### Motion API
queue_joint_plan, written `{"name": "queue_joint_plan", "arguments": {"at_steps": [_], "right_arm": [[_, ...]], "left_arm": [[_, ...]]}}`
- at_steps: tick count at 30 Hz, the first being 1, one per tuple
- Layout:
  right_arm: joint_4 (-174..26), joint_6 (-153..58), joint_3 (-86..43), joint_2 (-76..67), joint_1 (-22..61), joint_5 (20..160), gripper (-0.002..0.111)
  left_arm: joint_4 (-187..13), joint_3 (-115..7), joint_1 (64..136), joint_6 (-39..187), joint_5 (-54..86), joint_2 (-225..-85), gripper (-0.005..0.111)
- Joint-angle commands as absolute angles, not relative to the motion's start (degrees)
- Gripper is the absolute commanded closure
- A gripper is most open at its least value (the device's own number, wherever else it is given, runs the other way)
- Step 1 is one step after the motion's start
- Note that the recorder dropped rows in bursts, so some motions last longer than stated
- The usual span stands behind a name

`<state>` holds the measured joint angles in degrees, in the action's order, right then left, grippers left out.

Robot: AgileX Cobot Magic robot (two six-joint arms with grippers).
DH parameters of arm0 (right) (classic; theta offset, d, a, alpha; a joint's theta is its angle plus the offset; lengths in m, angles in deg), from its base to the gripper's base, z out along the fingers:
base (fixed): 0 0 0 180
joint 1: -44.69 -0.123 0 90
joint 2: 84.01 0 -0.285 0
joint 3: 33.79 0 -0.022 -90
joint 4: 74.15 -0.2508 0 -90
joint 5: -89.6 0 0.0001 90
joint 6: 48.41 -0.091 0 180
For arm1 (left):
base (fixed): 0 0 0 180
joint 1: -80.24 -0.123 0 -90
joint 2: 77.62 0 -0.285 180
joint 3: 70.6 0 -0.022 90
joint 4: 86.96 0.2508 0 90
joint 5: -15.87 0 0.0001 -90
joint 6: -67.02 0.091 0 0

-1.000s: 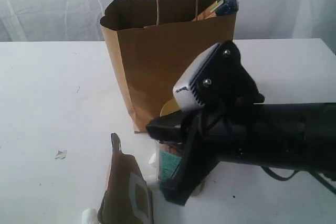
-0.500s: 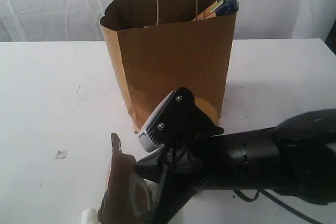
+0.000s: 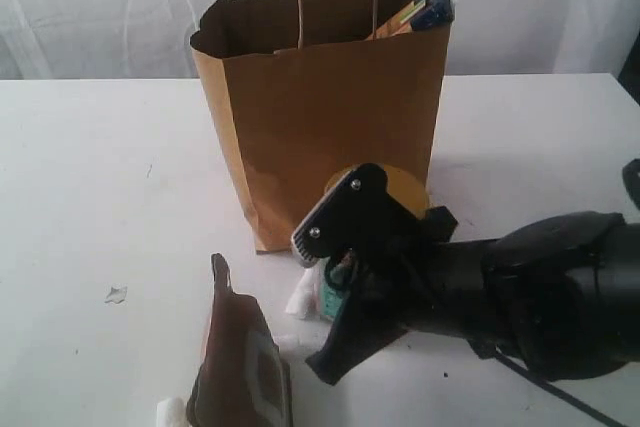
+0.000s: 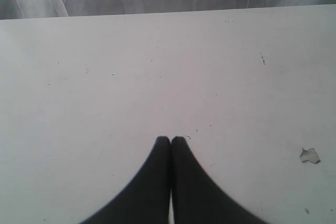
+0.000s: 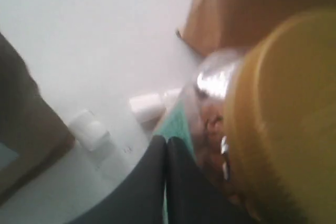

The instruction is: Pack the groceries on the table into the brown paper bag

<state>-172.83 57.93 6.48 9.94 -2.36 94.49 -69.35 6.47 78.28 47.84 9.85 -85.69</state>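
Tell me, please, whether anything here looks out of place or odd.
A small ragged white scrap lies loose on the table, left of the brown paper bag; the spaghetti packet pokes above the bag's rim at one corner.

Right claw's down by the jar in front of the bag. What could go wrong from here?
1. The right claw is shut beside the jar, not around it. Pressing on could shove the jar instead of gripping it.
2. The jar sits close in front of the brown paper bag, so a shove that way may dent or topple the bag.
3. The pouch lies near the arm and could get swept aside.
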Motion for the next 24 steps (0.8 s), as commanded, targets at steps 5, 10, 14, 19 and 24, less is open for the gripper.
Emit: {"name": "queue_joint_plan", "arguments": {"at_steps": [5, 10, 14, 19, 24], "right_arm": [[-174.1, 56.4, 7.5, 10.4, -2.2, 103.5, 0.108], [-174.1, 56.4, 7.5, 8.4, -2.2, 113.3, 0.108], [-174.1, 56.4, 7.5, 6.7, -2.2, 120.0, 0.108], [-174.1, 56.9, 7.5, 5.1, -2.2, 120.3, 0.108], [-174.1, 56.8, 7.8, 2.3, -2.2, 117.7, 0.108]], "left_arm": [[-69.4, 6.6, 78.4, 47.7, 10.0, -85.4, 0.107], [-69.4, 6.6, 78.4, 47.7, 10.0, -85.4, 0.107], [-69.4, 6.6, 78.4, 47.7, 10.0, -85.4, 0.107], [-69.4, 6.6, 78.4, 47.7, 10.0, -85.4, 0.107], [-69.4, 6.6, 78.4, 47.7, 10.0, -85.4, 0.107]]}}
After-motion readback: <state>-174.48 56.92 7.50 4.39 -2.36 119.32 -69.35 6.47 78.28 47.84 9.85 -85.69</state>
